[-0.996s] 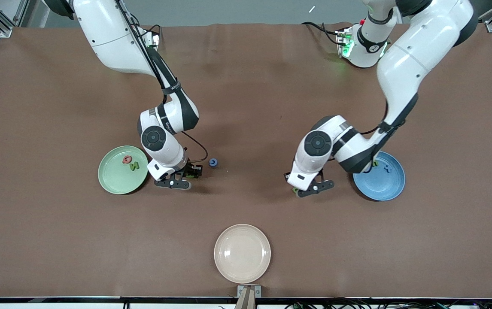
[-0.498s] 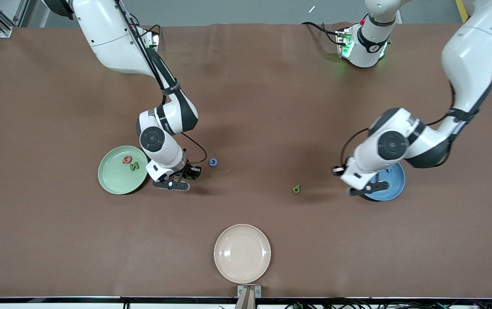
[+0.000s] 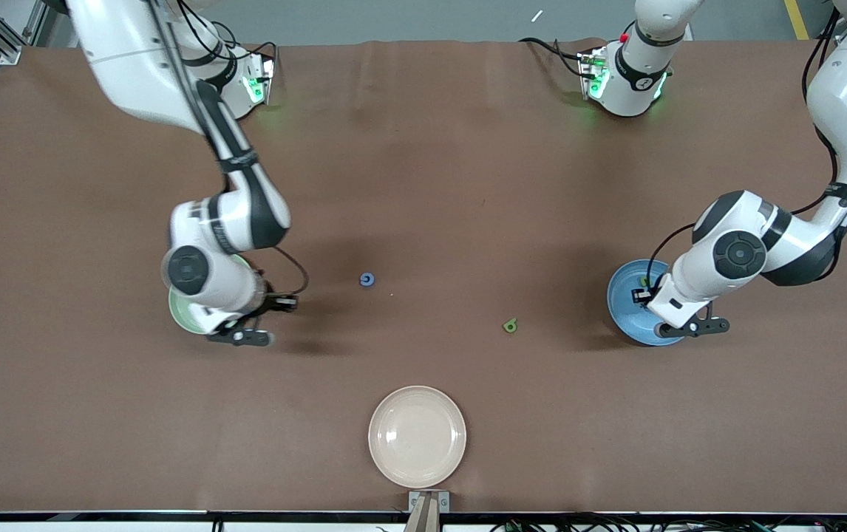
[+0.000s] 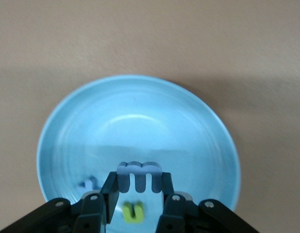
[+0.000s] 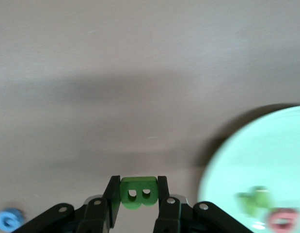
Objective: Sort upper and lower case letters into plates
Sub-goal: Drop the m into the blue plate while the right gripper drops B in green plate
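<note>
- Between the left claw [image 4: 138, 201] fingers sits a pale blue lowercase "m" [image 4: 139, 175], pinched by its sides, its humps rounded and legs pointing down toward the claw.
- Under that claw lies the blue plate [image 4: 72, 126], round and shallow with a glossy inside; in it are a yellow-green letter [image 4: 133, 212] shaped like a "u" or "n" and a small blue letter [image 4: 87, 184] near the rim, too small to read.
- In the front view the left claw [image 3: 688, 327] hangs over the edge of the blue plate [image 3: 623, 303] toward the left arm's end of the surface [image 3: 423, 185].
- The right claw [image 5: 138, 204] is clamped on a dark green capital "B" [image 5: 138, 191], held flat by its edges, two small holes showing.
- Just beside it is the pale green plate [image 5: 246, 160], holding a green letter [image 5: 254, 200] and a red letter [image 5: 284, 218], both blurred.
- On the bare surface lie a blue ring-shaped letter [image 3: 367, 278] and a green letter [image 3: 510, 325].
- Nearest the front camera sits a cream-beige plate [image 3: 417, 435].
</note>
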Robot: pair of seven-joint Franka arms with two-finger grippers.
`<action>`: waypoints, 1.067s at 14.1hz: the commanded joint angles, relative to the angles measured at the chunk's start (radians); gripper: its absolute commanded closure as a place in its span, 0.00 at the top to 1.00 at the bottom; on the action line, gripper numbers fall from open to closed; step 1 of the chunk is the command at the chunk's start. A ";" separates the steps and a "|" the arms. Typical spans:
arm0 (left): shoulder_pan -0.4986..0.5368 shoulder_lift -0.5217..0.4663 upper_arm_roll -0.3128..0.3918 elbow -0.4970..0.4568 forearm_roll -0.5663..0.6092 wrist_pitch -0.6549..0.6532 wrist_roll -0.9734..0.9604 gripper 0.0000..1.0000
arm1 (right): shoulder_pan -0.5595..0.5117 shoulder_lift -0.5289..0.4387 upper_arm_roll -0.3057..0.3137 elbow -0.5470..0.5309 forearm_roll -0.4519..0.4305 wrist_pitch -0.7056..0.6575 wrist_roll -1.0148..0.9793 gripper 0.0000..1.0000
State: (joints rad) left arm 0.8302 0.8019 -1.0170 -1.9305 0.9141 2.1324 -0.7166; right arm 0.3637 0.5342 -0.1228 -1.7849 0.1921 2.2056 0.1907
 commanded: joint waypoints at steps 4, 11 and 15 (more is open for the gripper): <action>-0.008 0.025 0.070 -0.005 0.052 0.089 0.066 0.15 | -0.156 -0.043 0.000 -0.077 -0.037 -0.009 -0.258 0.02; -0.005 0.022 0.075 -0.005 0.054 0.093 0.080 0.55 | -0.224 -0.039 0.000 -0.128 -0.148 0.011 -0.275 0.02; 0.009 0.000 -0.043 0.001 -0.001 -0.055 0.071 0.99 | -0.223 -0.043 0.002 -0.220 -0.146 0.124 -0.274 0.02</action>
State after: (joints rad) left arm 0.8350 0.8358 -0.9918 -1.9311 0.9459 2.1649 -0.6458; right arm 0.1512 0.5173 -0.1328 -1.9454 0.0578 2.2855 -0.0744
